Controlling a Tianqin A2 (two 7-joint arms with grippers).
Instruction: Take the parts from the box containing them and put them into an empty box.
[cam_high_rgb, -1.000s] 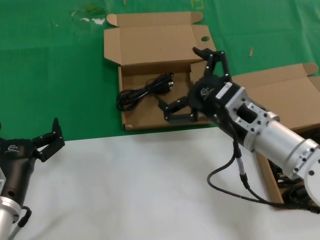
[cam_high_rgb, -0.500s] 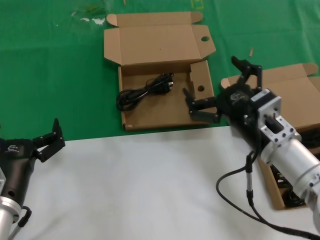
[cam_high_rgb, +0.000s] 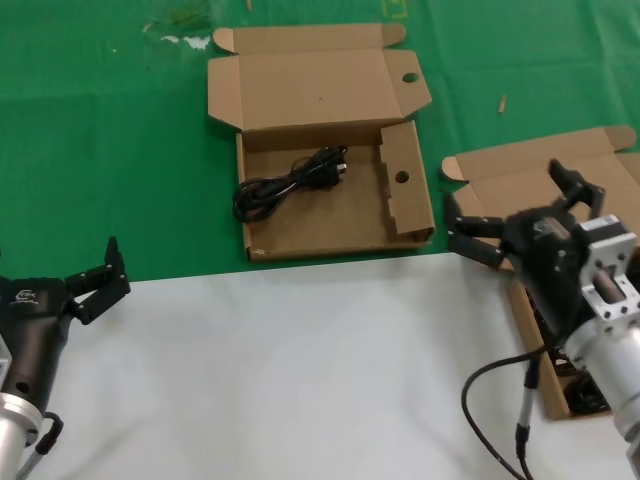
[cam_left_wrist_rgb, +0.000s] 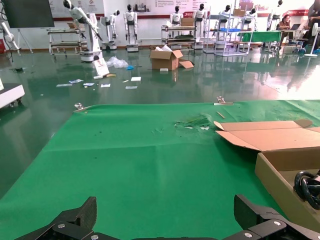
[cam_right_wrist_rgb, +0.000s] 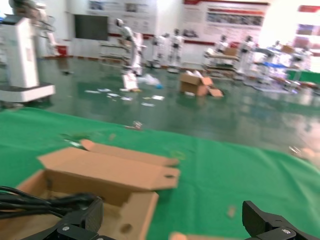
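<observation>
My right gripper (cam_high_rgb: 518, 217), jaws apart and empty, hangs over the plain-lidded box (cam_high_rgb: 520, 185) (remaining cables (cam_high_rgb: 585, 395) lie nearer me, below).

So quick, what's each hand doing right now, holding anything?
Left hand: open, holding nothing, parked low on the left.
Right hand: open, holding nothing, over the plain-lidded box.
</observation>
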